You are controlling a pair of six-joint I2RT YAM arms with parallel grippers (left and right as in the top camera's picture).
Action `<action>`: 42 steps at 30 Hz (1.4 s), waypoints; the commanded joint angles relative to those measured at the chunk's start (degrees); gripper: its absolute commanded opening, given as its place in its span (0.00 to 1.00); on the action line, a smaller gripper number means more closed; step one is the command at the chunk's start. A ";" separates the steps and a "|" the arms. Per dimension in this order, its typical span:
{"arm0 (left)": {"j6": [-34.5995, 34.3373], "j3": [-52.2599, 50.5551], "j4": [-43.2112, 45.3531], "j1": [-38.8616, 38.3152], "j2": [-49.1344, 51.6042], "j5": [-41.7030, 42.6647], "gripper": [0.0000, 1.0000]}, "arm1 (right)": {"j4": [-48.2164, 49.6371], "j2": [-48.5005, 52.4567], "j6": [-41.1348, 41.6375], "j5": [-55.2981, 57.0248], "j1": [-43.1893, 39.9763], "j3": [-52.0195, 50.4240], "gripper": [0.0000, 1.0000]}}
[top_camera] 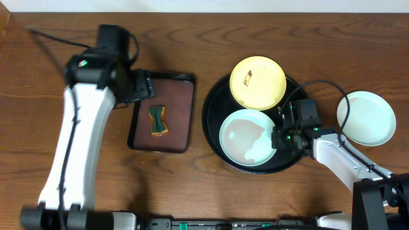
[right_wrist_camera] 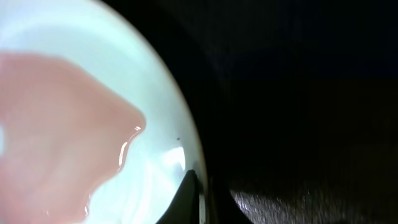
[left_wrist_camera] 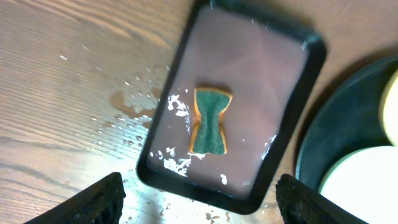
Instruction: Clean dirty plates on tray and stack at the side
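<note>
Here, the right gripper (top_camera: pixel 279 137) is clenched on the right rim of the wet plate (top_camera: pixel 248 137). In the right wrist view its two fingertips (right_wrist_camera: pixel 189 193) stand close together at the edge of this plate (right_wrist_camera: pixel 74 112), one on the inner side and one on the outer side, so the rim seems to be pinched between them. The plate is very pale, bluish or greenish, and a shallow pool of pink liquid (right_wrist_camera: pixel 56 124) covers much of its bottom. It lies in the front part of the round black tray (top_camera: pixel 211 121).

The yellow plate (top_camera: pixel 257 82) lies in the back part of the same tray, touching or slightly over the wet plate. It has a small dark smear (top_camera: pixel 248 80) near its middle. It is just behind the right gripper and not touched by it.

The third plate (top_camera: pixel 366 118), also pale, lies on the wooden table (top_camera: pixel 64 38) to the right of the round tray, apart from it and apart from the gripper.

The left gripper (top_camera: pixel 144 86) is released. In its wrist view the jaws are wide apart and hold nothing, hanging above the rectangular tray (left_wrist_camera: pixel 314 56). A green and orange sponge (left_wrist_camera: pixel 209 121) lies in the middle of this tray, below the gripper and not touching it. Some drops of water (left_wrist_camera: pixel 134 99) are on the table beside the tray.
</note>
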 commanded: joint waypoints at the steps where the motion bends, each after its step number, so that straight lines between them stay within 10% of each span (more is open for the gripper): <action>1: 0.37 0.92 -0.61 2.03 -4.79 0.13 0.85 | 1.25 1.16 -0.28 1.01 -0.09 -1.01 0.01; 16: 0.35 0.92 -0.61 2.51 -8.55 0.13 0.86 | -8.48 -7.21 -1.97 -5.03 3.02 20.02 0.01; 36: 0.35 0.92 -0.61 2.51 -8.55 0.15 0.87 | 30.80 11.43 7.28 0.61 24.04 24.41 0.01; 42: 0.35 0.92 -0.61 2.51 -8.55 0.13 0.87 | 28.35 17.97 -5.60 6.88 29.99 33.88 0.01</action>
